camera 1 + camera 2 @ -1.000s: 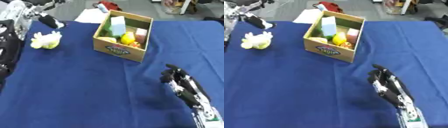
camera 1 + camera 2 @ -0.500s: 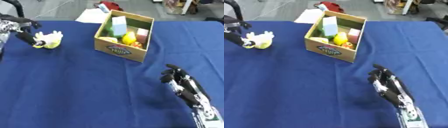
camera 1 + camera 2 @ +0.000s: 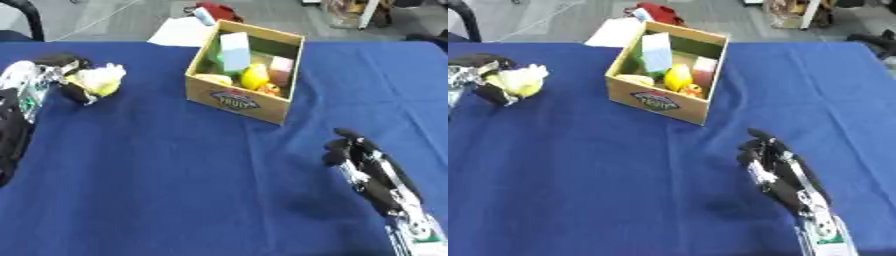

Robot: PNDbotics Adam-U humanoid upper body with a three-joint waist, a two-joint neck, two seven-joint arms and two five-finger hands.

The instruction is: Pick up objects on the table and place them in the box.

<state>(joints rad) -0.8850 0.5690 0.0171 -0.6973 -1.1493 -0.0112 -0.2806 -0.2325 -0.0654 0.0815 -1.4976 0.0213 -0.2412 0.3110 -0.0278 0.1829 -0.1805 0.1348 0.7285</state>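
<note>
Since a second ago, the left robot hand (image 3: pixel 54 75) has moved down, still open, to the yellow toy (image 3: pixel 98 80) at the table's (image 3: pixel 175 185) far left. Toy should be lifted well clear of the box (image 3: pixel 249 100) wall before release; right robot hand (image 3: pixel 363 165) is left idle, fingers relaxed.

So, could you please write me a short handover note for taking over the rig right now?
Left hand: at the table's left edge, fingers open around the yellow soft toy, which looks at or just above the cloth.
Right hand: idle at the lower right, fingers relaxed, holding nothing.
Box: at the far middle of the blue table, already holding several items, among them a light blue block, a yellow piece and a pink block.
Left to do: grasp the toy, carry it to the box and release it. No other loose object shows on the cloth.
</note>
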